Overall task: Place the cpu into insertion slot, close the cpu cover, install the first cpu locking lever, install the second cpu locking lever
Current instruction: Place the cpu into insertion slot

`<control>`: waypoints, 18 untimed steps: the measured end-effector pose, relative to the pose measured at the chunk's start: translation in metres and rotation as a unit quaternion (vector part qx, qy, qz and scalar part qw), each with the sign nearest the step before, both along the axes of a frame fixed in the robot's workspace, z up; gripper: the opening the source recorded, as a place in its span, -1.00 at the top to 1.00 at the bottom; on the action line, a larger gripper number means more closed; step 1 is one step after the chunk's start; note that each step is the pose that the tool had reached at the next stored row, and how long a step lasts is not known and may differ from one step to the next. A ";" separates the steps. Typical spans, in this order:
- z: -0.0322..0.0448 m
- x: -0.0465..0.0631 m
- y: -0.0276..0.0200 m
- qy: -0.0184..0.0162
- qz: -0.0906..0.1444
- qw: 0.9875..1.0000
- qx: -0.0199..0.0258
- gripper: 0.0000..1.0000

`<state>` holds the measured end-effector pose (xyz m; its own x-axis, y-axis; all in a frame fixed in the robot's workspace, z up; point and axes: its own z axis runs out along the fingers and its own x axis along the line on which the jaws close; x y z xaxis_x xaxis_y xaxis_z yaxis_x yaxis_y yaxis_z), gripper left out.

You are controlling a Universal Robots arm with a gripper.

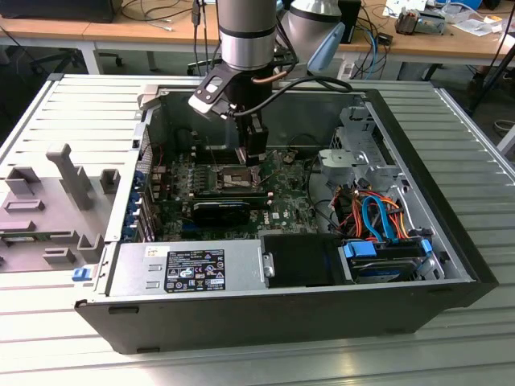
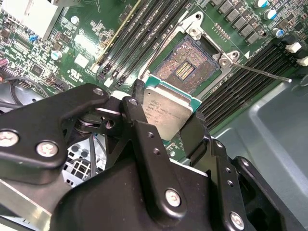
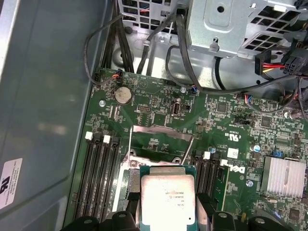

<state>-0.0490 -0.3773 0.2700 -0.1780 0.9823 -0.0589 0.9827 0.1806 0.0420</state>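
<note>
Opened for work: a computer case (image 1: 282, 322) lies on a ribbed metal worktop (image 1: 241, 366). Its near side holds a grey power supply (image 1: 185, 269) toward the exterior view's left and a blue-framed drive (image 1: 386, 257) toward the exterior view's right. A grey moulded fixture (image 1: 48, 201) sits on the worktop just outside the case, on the exterior view's left.

Farther in, the green motherboard (image 1: 278, 205) lies flat. The arm (image 1: 245, 32) reaches straight down above its middle, the black pincer (image 1: 253, 153) hanging over the insertion slot (image 1: 229, 178).

In the second wrist view the pincer (image 2: 166, 118) is clenched on the cpu (image 2: 168, 110), with black fingers (image 2: 192, 132) pressing two opposite edges and the silvery top facing the camera. The chip is held in the air, not seated in the insertion slot (image 2: 185, 70), whose dark pin field lies bare. One of the locking levers (image 2: 262, 72) juts free beside the slot, and long memory slots (image 2: 144, 33) run alongside.

In the first wrist view the cpu (image 3: 167, 197) is near the lifted cpu cover (image 3: 161, 131), with two locking levers (image 3: 130, 144) standing unlatched at either side. Beyond them are a coin battery (image 3: 122, 95), black cables (image 3: 192, 72) and a metal drive cage (image 3: 231, 24).

Wooden desks (image 1: 105, 32) strewn with cables line the far side of the room.
</note>
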 end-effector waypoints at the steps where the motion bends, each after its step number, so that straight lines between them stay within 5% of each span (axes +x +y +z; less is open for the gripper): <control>1: -0.0001 0.000 0.0000 0.000 -0.001 1.000 0.000 -0.08; 18: -0.0010 0.000 0.0000 0.000 -0.026 1.000 0.000 -0.08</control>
